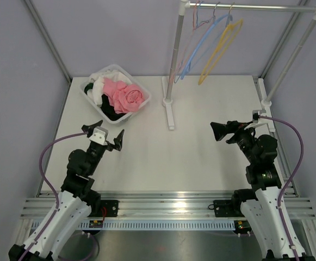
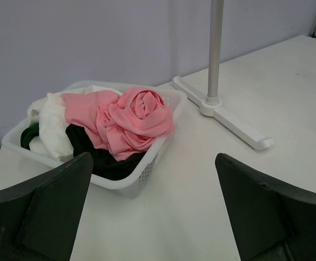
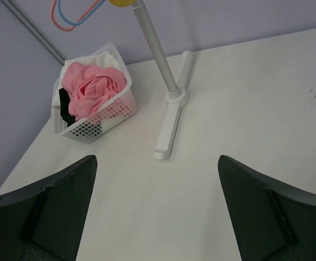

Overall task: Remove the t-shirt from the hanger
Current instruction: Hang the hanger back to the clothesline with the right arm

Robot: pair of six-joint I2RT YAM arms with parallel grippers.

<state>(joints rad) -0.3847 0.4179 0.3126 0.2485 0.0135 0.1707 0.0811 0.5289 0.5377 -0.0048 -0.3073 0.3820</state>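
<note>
left gripper [image 1: 108, 132]: jaws spread as wide as they go, nothing between them. The left wrist view puts the left fingers [image 2: 43, 209] at the bottom corners of the frame, with table [image 2: 201, 179] showing in the gap. right gripper [image 1: 227, 129]: same, fully spread and holding nothing. The right fingers [image 3: 269, 215] sit at the bottom corners of the right wrist view, again with table between them.

I can only place the t-shirt as far as a pile. The basket [image 2: 140, 171] is at upper left of the top view, on the table just above the left gripper. A pink garment [image 2: 138, 117] is bunched on top, with a white garment [image 2: 51, 122] left of it and a black garment [image 2: 87, 147] under both. I can't tell which one is the t-shirt.

View differences:
- Left wrist is closest to the basket and shows a green scrap [image 2: 27, 137] at its left end. It cuts the rack post [image 2: 216, 49] off at the frame top.
- Right wrist shows the basket's perforated side wall, plus just the lower loops of the hangers at the top edge.
- Only the top view shows the rail [image 1: 250, 7] with three hangers [image 1: 218, 51] (blue, pink, yellow) hooked on it, upper right of centre. It also shows both grippers well apart from the rack foot [image 1: 169, 111].
</note>
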